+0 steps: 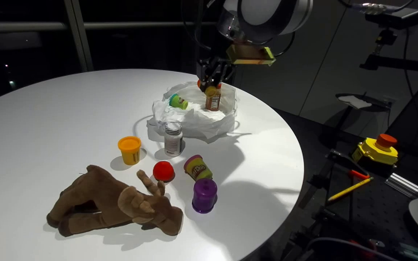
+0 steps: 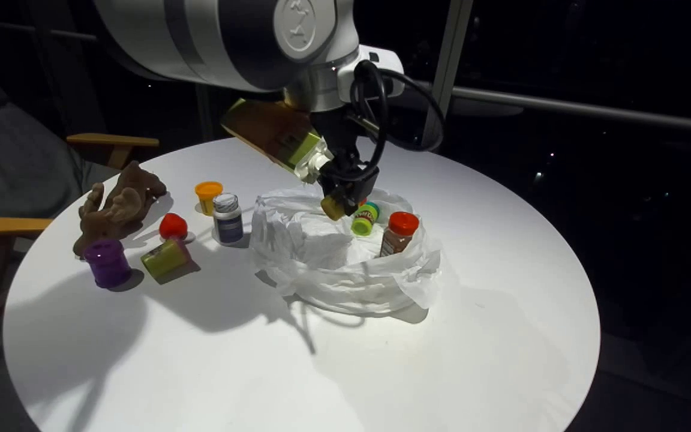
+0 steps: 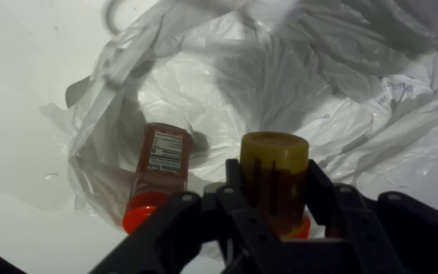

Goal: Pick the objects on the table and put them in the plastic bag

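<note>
My gripper (image 3: pixel 272 171) is shut on a small yellow tub (image 3: pixel 274 150), held above the open white plastic bag (image 1: pixel 205 130). The gripper also shows in both exterior views (image 1: pixel 214 78) (image 2: pixel 348 195). In the bag are a red-capped bottle (image 3: pixel 165 152) and a green tub with a teal lid (image 2: pixel 365 219). On the table are an orange tub (image 1: pixel 130 152), a white pill bottle (image 1: pixel 173 142), a red ball (image 1: pixel 163 171), a yellow-green tub (image 1: pixel 199 170) on its side, a purple container (image 1: pixel 204 195) and a brown plush moose (image 1: pixel 102 199). Something red behind the held tub is mostly hidden.
A yellow box (image 2: pixel 276 132) is fixed by the wrist, with black cables looping beside it. The round white table's edge (image 1: pixel 301 170) curves close to the bag. A chair (image 2: pixel 15 174) stands behind the moose. A yellow emergency stop (image 1: pixel 377 150) sits off the table.
</note>
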`<state>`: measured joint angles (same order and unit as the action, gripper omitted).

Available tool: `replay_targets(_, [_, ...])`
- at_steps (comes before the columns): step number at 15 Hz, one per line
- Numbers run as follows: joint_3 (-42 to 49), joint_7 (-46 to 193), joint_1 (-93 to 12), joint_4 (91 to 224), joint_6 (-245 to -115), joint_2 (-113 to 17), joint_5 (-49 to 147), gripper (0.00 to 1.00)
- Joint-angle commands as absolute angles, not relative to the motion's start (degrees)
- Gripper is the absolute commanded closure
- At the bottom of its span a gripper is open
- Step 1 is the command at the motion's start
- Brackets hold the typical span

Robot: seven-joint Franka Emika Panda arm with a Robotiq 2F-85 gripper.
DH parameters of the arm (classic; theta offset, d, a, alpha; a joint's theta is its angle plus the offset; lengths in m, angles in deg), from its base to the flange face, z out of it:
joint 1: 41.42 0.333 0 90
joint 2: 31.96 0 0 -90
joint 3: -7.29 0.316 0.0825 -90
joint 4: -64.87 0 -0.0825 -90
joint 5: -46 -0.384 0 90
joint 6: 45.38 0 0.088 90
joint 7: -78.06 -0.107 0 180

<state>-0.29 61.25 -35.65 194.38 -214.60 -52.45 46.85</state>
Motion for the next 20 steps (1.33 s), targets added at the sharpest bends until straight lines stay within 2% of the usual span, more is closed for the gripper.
replay_targets(1, [-1.32,58.89,-34.23,187.3,-213.75,-57.41,46.18,0.82])
replay_targets(10, [-7.12,54.01,-30.38,176.98,-209.23,-68.89,47.31,0.82])
replay_targets(11, [-7.25,53.9,-30.35,176.34,-209.29,-69.53,46.99,0.64])
replay_targets(12, [-7.72,53.38,-30.02,175.8,-209.98,-70.01,46.8,0.32])
replay_targets(13, [-7.76,53.38,-29.91,175.82,-210.13,-69.82,46.69,0.31])
replay_targets(17, [-8.16,52.65,-27.85,181.18,-211.12,-62.46,46.85,0.02])
replay_targets(20, [-9.0,51.63,-24.73,188.81,-210.4,-53.64,48.46,0.0])
